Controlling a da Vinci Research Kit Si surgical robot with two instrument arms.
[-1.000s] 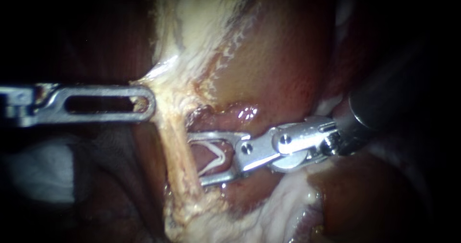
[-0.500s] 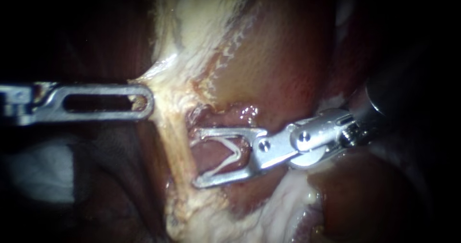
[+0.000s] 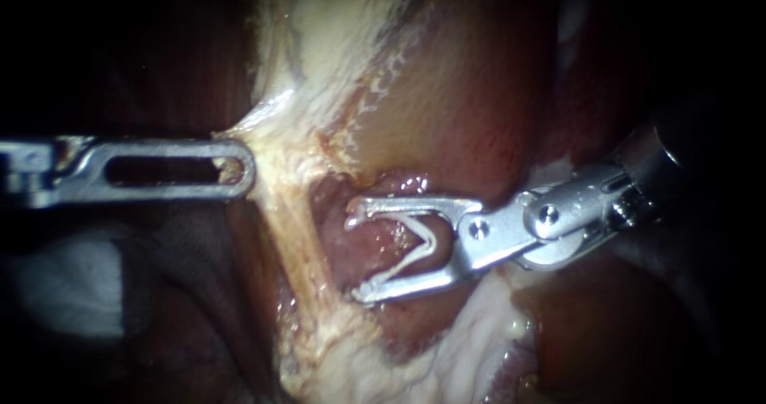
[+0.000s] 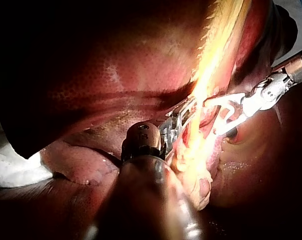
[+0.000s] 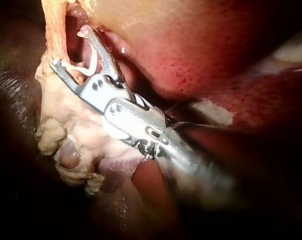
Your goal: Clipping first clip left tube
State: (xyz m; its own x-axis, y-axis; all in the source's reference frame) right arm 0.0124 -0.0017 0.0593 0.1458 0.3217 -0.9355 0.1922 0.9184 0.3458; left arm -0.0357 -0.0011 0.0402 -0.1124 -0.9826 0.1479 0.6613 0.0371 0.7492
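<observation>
The left tube (image 3: 299, 236) is a pale yellow strand running down from the gallbladder (image 3: 447, 93). My left instrument (image 3: 235, 168) comes in level, its slotted jaws shut on pale tissue at the strand's upper end; the left wrist view shows the same hold (image 4: 183, 116). My right instrument (image 3: 355, 258) lies just right of the tube, apart from it. Its jaws stand wide apart with a white V-shaped clip (image 3: 416, 248) held between them. In the right wrist view the jaws (image 5: 68, 47) and clip (image 5: 90, 65) sit beside the tube (image 5: 53, 25).
Dark red liver (image 3: 606, 332) lies under the right instrument's shaft. Pale fatty tissue (image 3: 375, 364) bunches at the tube's lower end. White gauze (image 3: 64, 284) shows dimly below the left instrument.
My right instrument has drawn back to the right with the clip, and its jaw tips have left the tube's edge. The left instrument has stayed still.
</observation>
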